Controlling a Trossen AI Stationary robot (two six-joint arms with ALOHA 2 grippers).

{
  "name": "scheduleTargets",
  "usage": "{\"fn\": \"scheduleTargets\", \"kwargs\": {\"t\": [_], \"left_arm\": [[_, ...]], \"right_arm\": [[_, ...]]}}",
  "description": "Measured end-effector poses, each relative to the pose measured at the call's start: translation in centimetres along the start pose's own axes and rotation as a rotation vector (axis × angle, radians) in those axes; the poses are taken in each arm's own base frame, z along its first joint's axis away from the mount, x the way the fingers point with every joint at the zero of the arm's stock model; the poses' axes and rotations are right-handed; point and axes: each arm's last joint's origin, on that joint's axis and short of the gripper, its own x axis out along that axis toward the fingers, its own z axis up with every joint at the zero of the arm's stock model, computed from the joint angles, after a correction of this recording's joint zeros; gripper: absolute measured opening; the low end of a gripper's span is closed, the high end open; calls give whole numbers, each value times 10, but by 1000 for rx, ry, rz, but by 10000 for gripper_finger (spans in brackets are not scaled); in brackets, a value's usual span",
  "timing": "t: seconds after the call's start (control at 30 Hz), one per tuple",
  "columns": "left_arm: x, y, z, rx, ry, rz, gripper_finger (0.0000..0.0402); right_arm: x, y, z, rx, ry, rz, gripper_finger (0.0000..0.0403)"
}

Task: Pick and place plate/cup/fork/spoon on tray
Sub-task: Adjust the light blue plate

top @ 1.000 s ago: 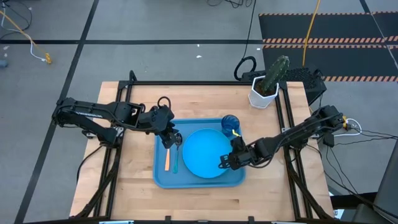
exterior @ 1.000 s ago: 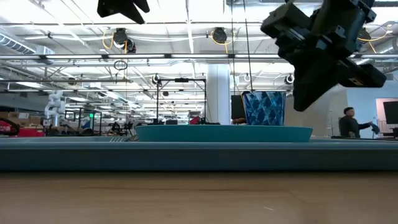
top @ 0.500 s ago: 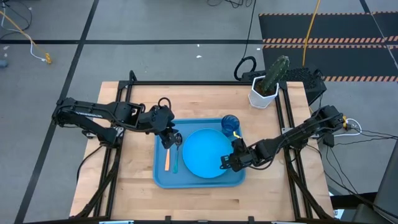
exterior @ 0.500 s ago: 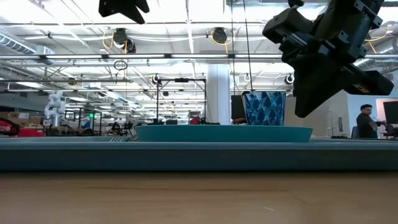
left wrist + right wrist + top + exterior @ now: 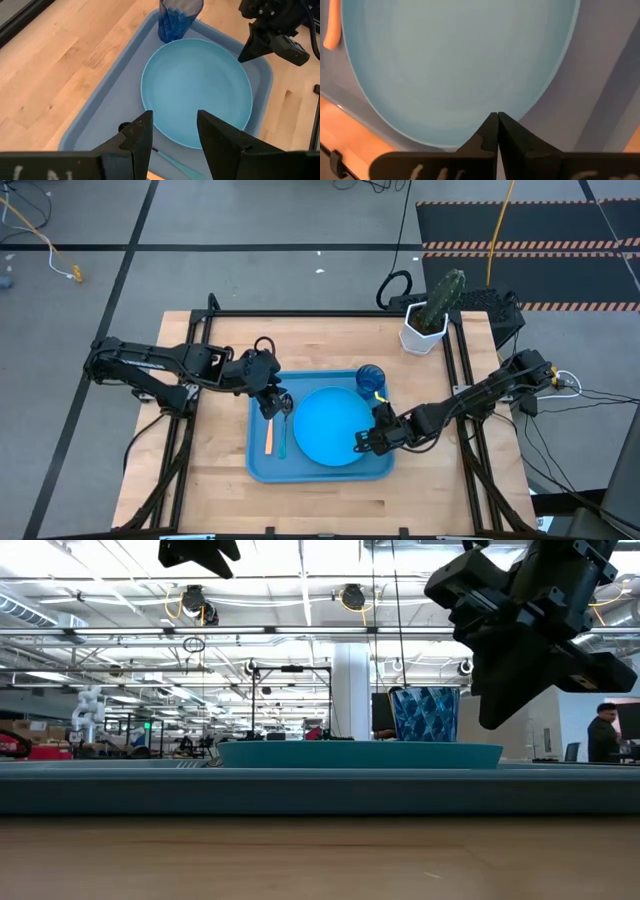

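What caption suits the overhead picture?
Plate, cup, fork and spoon all on the tray, both arms' tools above it.

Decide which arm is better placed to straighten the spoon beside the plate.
Left. The left gripper hangs open right by the spoon at the tray's left side; the right gripper is shut across the plate.

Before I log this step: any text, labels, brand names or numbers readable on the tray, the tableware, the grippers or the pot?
None can be read.
tray, plate, cup, fork, spoon: no print visible.
left gripper: pale marks on its body at the left wrist view's bottom edge, cut off and unreadable.
right gripper: similar pale marks, unreadable.
white pot: plain.
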Motion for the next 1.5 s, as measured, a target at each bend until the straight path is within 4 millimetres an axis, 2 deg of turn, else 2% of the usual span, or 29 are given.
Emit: {"fn": "scheduleTargets", "kwargs": {"t": [0.6, 1.0, 1.5], "left_arm": [[-2, -6, -4, -1, 1, -10, 157], [-2, -5, -7, 10, 21, 5, 157], [-2, -4, -8, 26, 38, 17, 157]], "right_arm": [[0, -1, -2, 85, -5, -7, 0], [26, 11, -8, 51, 35, 75, 0], [26, 6, -10, 28, 95, 23, 0]]}}
